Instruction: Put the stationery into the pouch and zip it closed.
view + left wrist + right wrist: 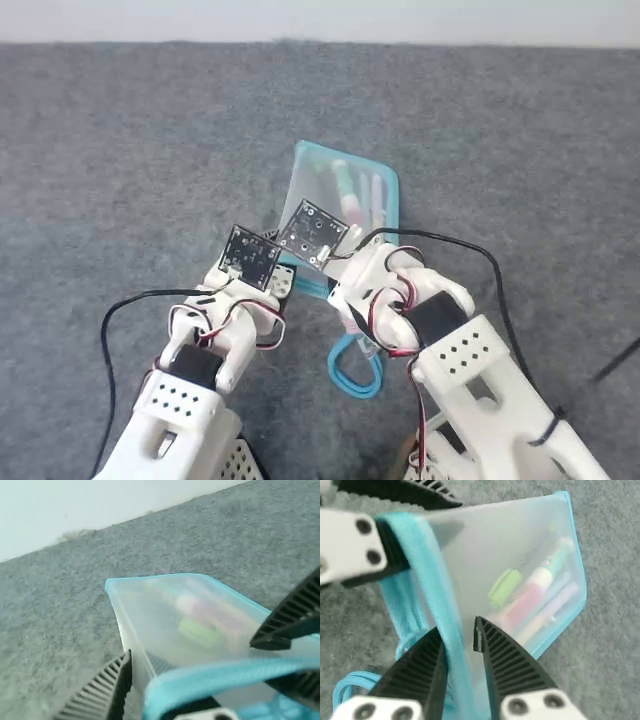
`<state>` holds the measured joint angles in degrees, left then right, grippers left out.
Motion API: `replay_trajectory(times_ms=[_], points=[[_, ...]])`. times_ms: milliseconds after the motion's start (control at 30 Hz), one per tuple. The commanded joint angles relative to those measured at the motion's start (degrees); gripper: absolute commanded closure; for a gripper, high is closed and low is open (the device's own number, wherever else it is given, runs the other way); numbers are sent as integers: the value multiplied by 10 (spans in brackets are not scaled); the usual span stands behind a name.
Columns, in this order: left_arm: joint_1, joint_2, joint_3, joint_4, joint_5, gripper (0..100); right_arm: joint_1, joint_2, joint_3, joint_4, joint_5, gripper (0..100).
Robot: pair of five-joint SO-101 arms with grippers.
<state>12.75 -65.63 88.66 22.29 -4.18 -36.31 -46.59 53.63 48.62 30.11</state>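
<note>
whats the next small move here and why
Probably close the left end effector on the pouch's zip edge and open the right end effector to let go of it. The pens are inside and the right one straddles that edge; how far it is zipped, I can't tell.

Frosted, see-through pouch (pixel 345 190) edged in turquoise, same turquoise on its zip (pixel 440 605) and loop (pixel 355 375); pens (pixel 530 600) inside show green, pink, lilac and white; flecked grey carpet (pixel 120 150); white arms (pixel 490 370), black ridged fingers (pixel 510 665)
</note>
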Motion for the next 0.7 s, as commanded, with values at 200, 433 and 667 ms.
replay_trajectory(times_ms=[200, 433, 667], points=[[-84, 13, -28, -31, 44, 990, -11, -51, -13, 18, -77, 826], [-121, 11, -30, -31, 87, 990, 5, -51, -14, 66, -116, 816], [-125, 11, -30, -31, 89, 990, 7, -51, -13, 93, -114, 816]])
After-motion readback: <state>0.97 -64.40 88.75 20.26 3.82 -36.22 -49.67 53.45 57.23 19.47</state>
